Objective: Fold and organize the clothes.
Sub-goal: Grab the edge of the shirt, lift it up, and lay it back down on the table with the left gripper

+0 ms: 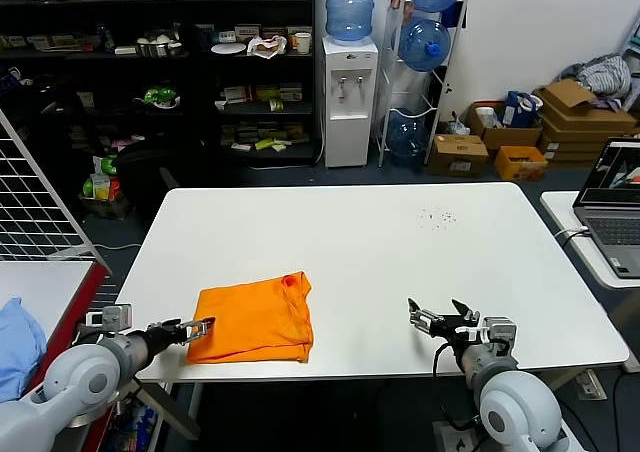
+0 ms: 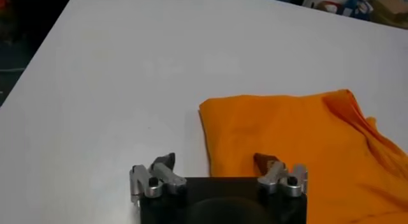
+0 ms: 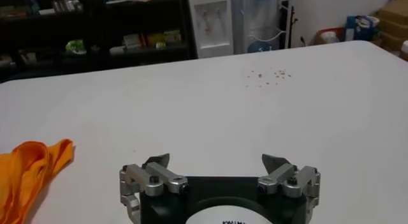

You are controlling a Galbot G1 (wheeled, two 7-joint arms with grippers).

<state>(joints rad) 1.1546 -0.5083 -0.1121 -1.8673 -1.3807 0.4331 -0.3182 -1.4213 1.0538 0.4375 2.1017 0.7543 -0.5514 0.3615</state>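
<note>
The orange T-shirt (image 1: 255,319) lies folded into a rough rectangle on the white table (image 1: 370,242), near the front left edge. No lettering or label shows. My left gripper (image 1: 198,328) is open at the middle of the shirt's left edge, low over the table edge. In the left wrist view the left gripper (image 2: 215,161) stands open with one fingertip over the shirt (image 2: 299,142) and the other over bare table. My right gripper (image 1: 440,317) is open and empty near the front edge, well right of the shirt. In the right wrist view the right gripper (image 3: 217,161) is open and the shirt's edge (image 3: 29,171) shows far off.
A light blue cloth (image 1: 15,342) lies on a side table at the far left, beside a wire rack (image 1: 35,202). A laptop (image 1: 615,197) sits on a table at the right. Small dark specks (image 1: 437,217) mark the table's far right part. Shelves and a water dispenser stand behind.
</note>
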